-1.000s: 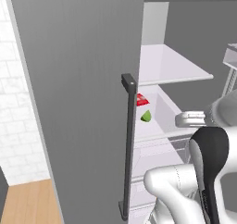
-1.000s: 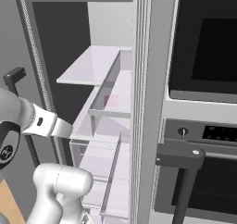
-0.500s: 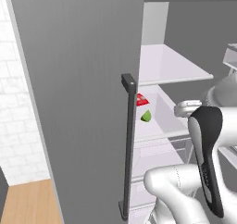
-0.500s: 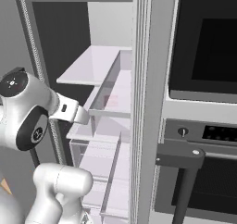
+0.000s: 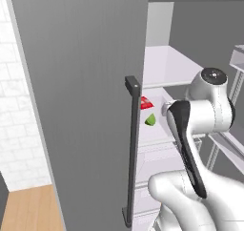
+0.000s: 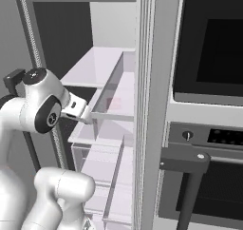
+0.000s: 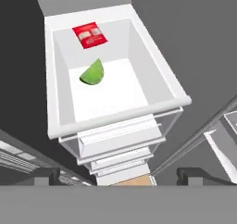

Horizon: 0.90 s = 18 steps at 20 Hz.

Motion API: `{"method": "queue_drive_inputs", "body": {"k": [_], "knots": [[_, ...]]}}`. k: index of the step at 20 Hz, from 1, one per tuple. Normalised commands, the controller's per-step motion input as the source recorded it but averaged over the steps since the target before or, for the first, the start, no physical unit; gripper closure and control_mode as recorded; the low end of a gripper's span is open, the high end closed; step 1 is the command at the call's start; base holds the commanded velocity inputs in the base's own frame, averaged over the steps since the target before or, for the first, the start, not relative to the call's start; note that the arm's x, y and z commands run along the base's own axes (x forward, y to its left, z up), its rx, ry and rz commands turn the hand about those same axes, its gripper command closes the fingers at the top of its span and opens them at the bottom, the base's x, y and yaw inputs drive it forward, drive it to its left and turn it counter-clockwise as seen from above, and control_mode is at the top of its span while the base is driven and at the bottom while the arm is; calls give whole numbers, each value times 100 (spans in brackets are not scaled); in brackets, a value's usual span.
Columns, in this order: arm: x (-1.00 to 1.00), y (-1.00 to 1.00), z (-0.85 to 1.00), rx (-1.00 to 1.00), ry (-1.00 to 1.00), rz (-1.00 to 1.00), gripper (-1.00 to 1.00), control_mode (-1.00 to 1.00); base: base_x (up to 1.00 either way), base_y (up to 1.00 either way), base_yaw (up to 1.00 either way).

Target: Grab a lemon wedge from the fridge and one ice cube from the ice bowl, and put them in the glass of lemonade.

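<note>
The lemon wedge (image 7: pixel 92 73) lies on the smooth white floor of an open-topped tray (image 7: pixel 159 75) inside the fridge (image 5: pixel 86 106), ahead of the gripper (image 7: pixel 118 176) and slightly to its left in the hand view. It is a small green-yellow piece with a rounded back and a thin pointed tip, matte and unmarked. Beyond it, further from the hand, a flat red packet (image 7: pixel 90 35) with white print lies near the tray's far wall, close to the wedge but apart from it. The tray is a white rectangular bin with straight, plain walls and a thick rolled lip on the near and right sides; bare white floor surrounds the wedge on all sides, widest to its right. Under the lip, stacked clear drawers (image 7: pixel 121 140) step down toward the hand. The two dark fingertips stand wide apart at the bottom of the hand view, empty, with the drawer fronts between them. In the left base view, the grey door's long dark bar handle (image 5: pixel 132 151) stands left of the wedge.
</note>
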Motion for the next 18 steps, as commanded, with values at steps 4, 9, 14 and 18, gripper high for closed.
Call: {"method": "queue_drive_inputs", "body": {"k": [4,9,14,18], "knots": [[84,0,-100,9,4,-5,-100,-100,0,0,0],[63,-6,-88,10,2,0,-100,-100,0,0,0],[47,-6,-39,4,0,0,-100,-100,0,0,0],[38,-10,-5,0,1,0,-100,-100,0,0,0]]}}
